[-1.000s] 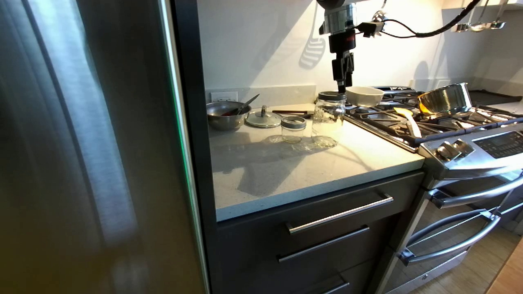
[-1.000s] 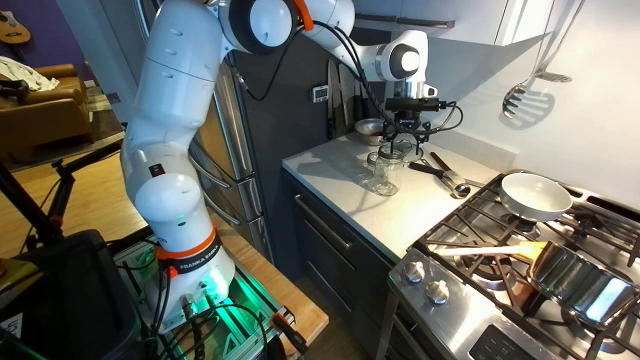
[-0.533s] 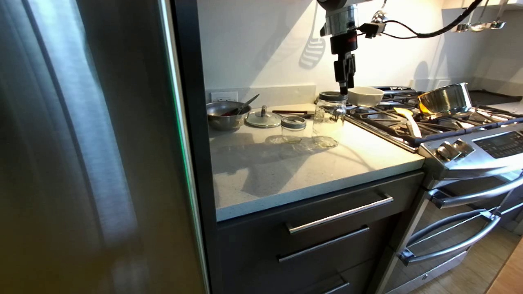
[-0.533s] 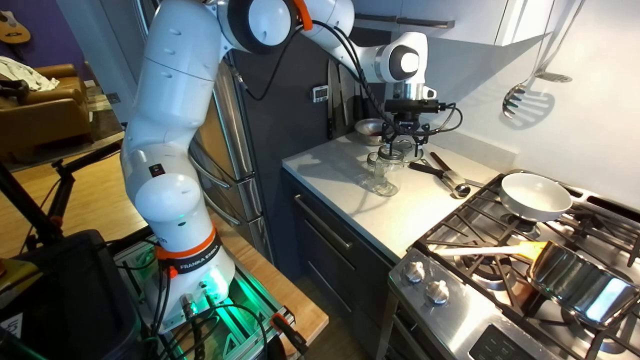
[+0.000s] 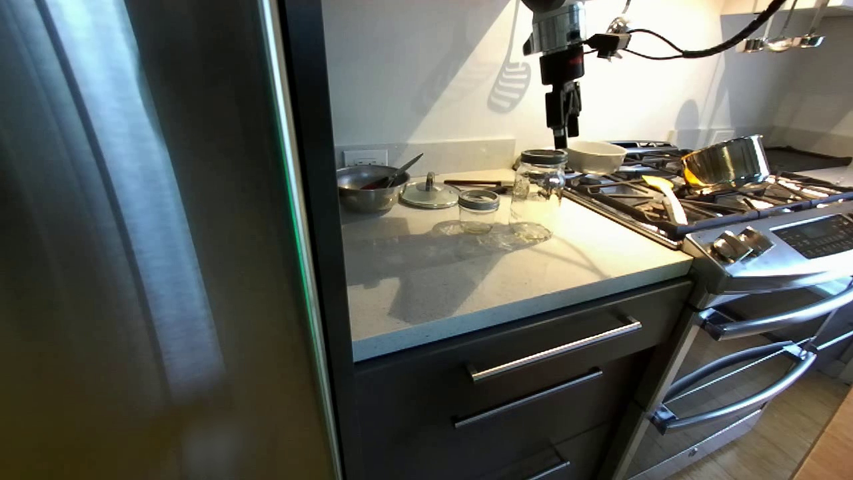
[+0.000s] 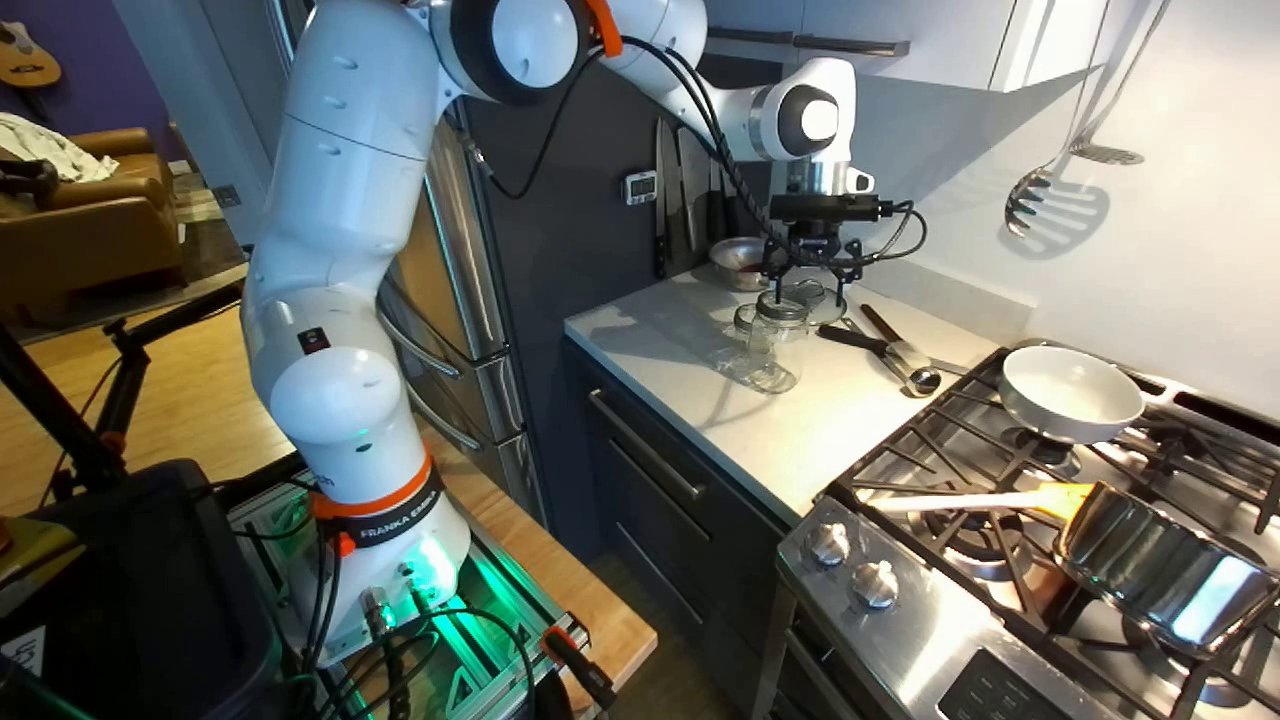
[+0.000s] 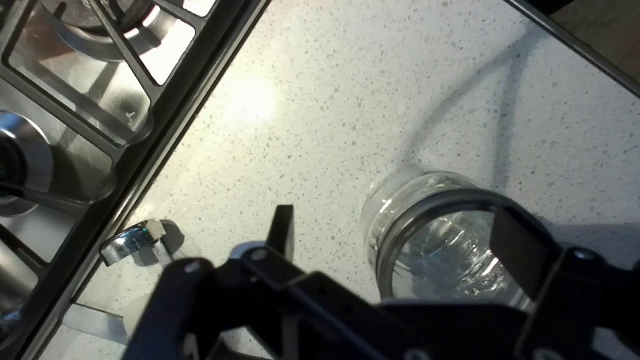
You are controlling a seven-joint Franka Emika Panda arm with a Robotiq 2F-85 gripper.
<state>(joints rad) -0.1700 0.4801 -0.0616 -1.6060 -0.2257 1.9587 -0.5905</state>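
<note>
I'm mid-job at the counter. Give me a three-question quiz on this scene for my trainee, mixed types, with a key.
1. True or false: the gripper is clamped shut on the tall jar.

2. Multiple choice: how does the pot on the stove sit?
a) upright
b) tilted
c) upside down

3. Fill in: the metal bowl stands on the ____.

Key:
1. False; its jaws stand open.
2. b; both exterior views show the tilt.
3. counter
</note>
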